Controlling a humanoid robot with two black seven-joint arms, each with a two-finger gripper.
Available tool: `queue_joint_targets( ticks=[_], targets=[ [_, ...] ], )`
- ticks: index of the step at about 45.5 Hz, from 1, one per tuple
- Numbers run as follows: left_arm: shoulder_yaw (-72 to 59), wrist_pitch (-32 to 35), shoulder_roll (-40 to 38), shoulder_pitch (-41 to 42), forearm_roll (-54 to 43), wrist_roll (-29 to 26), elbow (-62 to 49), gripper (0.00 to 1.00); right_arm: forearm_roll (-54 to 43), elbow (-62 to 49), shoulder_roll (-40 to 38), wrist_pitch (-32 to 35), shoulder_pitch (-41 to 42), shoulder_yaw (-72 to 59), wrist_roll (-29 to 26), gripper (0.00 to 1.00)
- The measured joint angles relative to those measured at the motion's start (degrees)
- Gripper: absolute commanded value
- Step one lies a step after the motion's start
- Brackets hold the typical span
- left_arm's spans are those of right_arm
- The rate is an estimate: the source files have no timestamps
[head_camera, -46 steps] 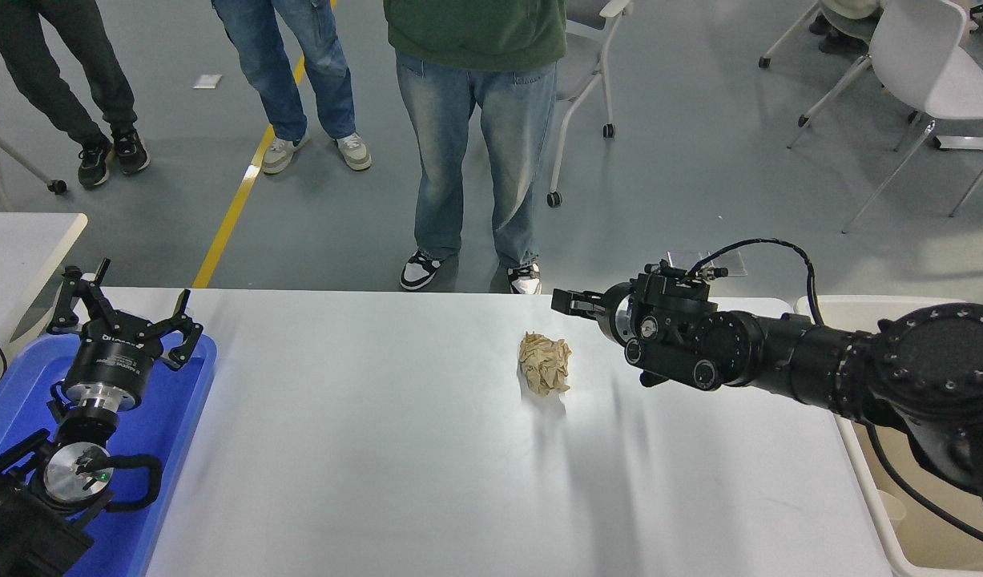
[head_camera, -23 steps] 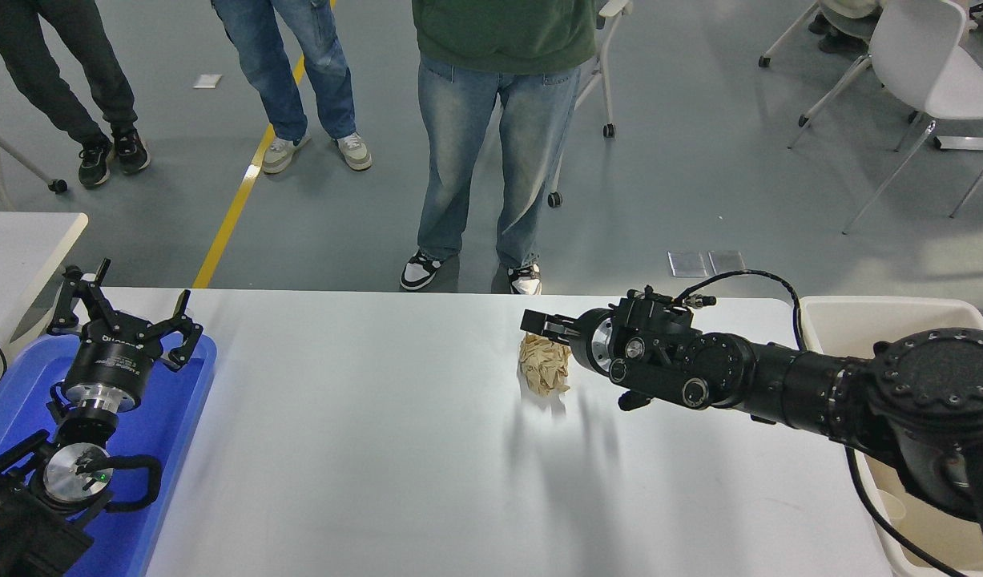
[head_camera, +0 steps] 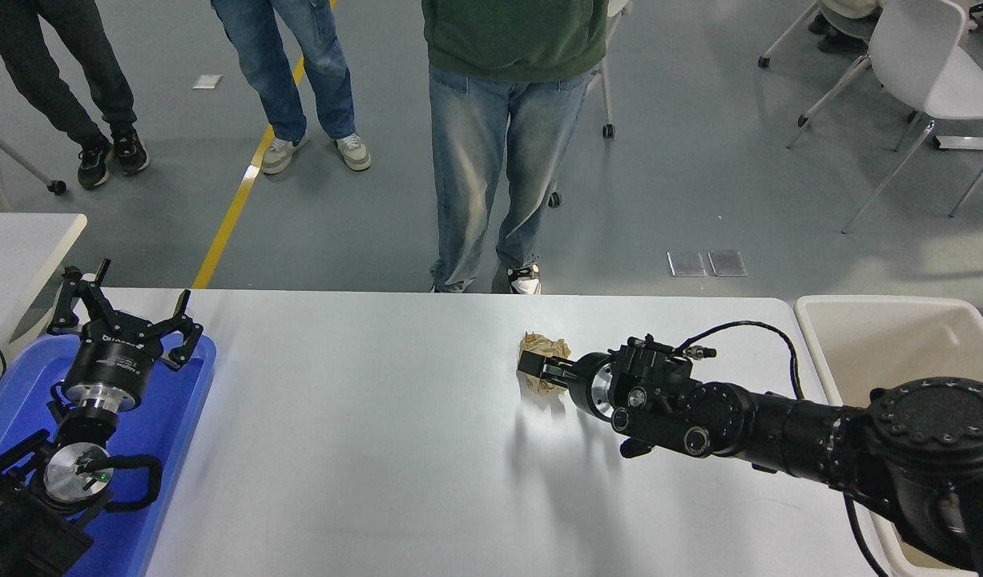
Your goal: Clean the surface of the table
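- While the right gripper (head_camera: 537,366) reached in low from the right edge, its black fingers overlapped the crumpled tan paper wad (head_camera: 545,349), which lay on the table surface (head_camera: 379,449) toward the far edge, right of centre.
- Whether those fingers were spread around the wad or pressed onto it could not be told (the gripper's own body hid the gap).
- That white tabletop filled the lower middle of the view, with the arm's shadow falling across it nearer the camera.
- Parked at the lower left, the left gripper (head_camera: 126,308) hung over the blue tray (head_camera: 183,401) with its fingers spread wide and holding nothing.
- A cream bin (head_camera: 884,344) stood just past the table's right end.
- One person in light jeans (head_camera: 491,160) stood at the far side, with two others further left.
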Motion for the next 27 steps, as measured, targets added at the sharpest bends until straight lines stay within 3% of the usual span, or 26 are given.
queue_joint_targets(
  ticks=[3,9,15,25,27],
  targets=[
    [0.0,0.0,0.0,0.0,0.0,0.0,0.0,1.0,-0.2,0.05,0.0,-0.19,-0.18,0.13,0.4,0.87],
    [0.0,0.0,0.0,0.0,0.0,0.0,0.0,1.0,-0.44,0.2,0.0,-0.34,-0.38,0.26,0.99,0.61],
    [0.0,0.0,0.0,0.0,0.0,0.0,0.0,1.0,-0.77,0.22,0.0,-0.38,-0.49,0.3,1.68,0.59],
    [0.0,0.0,0.0,0.0,0.0,0.0,0.0,1.0,-3.29,0.07,0.0,-0.39,-0.62,0.3,2.23,0.41],
    [0.0,0.0,0.0,0.0,0.0,0.0,0.0,1.0,-3.79,0.04,0.0,-0.39,-0.64,0.18,2.3,0.33]
  ],
)
